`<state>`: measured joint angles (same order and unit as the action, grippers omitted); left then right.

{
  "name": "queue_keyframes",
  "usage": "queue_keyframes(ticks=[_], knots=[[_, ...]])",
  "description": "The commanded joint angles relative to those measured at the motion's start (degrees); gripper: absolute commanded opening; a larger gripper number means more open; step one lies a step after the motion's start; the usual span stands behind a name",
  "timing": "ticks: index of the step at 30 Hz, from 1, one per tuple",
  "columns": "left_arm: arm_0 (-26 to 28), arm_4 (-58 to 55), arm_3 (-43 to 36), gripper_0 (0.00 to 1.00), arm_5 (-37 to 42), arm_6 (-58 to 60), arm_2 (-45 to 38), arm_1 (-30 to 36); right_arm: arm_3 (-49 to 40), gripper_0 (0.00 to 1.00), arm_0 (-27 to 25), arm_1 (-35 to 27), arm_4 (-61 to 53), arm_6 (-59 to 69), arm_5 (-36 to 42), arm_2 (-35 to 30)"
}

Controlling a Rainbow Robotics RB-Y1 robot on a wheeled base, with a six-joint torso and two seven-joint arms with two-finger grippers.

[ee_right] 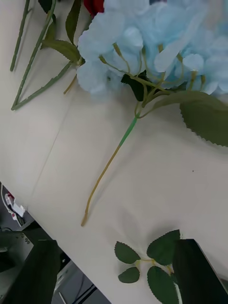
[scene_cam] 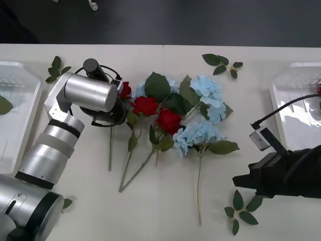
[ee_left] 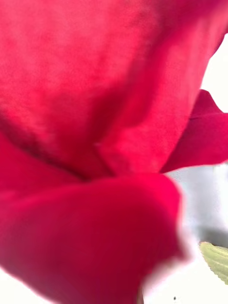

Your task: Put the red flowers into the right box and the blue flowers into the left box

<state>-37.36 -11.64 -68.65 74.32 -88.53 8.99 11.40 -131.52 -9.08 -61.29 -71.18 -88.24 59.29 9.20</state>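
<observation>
Red flowers [scene_cam: 145, 105] lie bunched at the table's middle left, their stems pointing toward me. One red bloom [ee_left: 95, 118] sits right against the left wrist camera. My left gripper [scene_cam: 119, 103] is down on the leftmost rose [scene_cam: 125, 90], hidden under its own wrist. Blue flowers [scene_cam: 208, 89] lie to the right of the roses, and one cluster [ee_right: 156, 42] with its long stem [ee_right: 109, 166] lies just ahead of my right gripper [ee_right: 118, 285]. That gripper is open and holds nothing, raised over the table's front right [scene_cam: 238, 179]. The left box [scene_cam: 22, 85] and the right box [scene_cam: 296, 95] stand at the table's two ends.
Loose green leaf sprigs [scene_cam: 241, 208] lie at the back left [scene_cam: 56, 68], the back right [scene_cam: 220, 64] and beside my right gripper. A green leaf [scene_cam: 4, 105] shows in the left box and a bit of red [scene_cam: 319, 89] at the right box's edge.
</observation>
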Motion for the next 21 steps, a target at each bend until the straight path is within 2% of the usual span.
queue_keyframes(ticks=[1, 8, 12, 17, 21], knots=[[1.3, -1.8, -8.7, 0.00, 2.1, -3.7, -2.6, 1.5, -1.2, 0.70, 1.2, 0.8, -4.3, -0.8, 1.2, -4.3], [9.7, -11.1, -26.2, 0.00, 2.0, -4.5, -6.4, 5.2, -1.3, 0.70, 1.1, -2.4, -14.1, -2.6, 3.8, -12.4], [12.9, -14.9, -32.4, 0.00, 2.0, -5.4, -8.7, 5.9, -1.3, 0.70, 1.1, -3.3, -17.9, -3.8, 3.6, -15.5], [17.9, -24.7, -39.7, 0.00, 2.0, -12.9, -14.1, 6.1, -1.3, 0.70, -0.3, -6.7, -20.1, -9.2, -2.2, -16.5], [19.9, -35.1, -41.6, 0.00, 2.0, -21.0, -18.3, 6.1, -1.3, 0.70, -1.9, -8.8, -21.6, -11.8, -8.0, -16.1]])
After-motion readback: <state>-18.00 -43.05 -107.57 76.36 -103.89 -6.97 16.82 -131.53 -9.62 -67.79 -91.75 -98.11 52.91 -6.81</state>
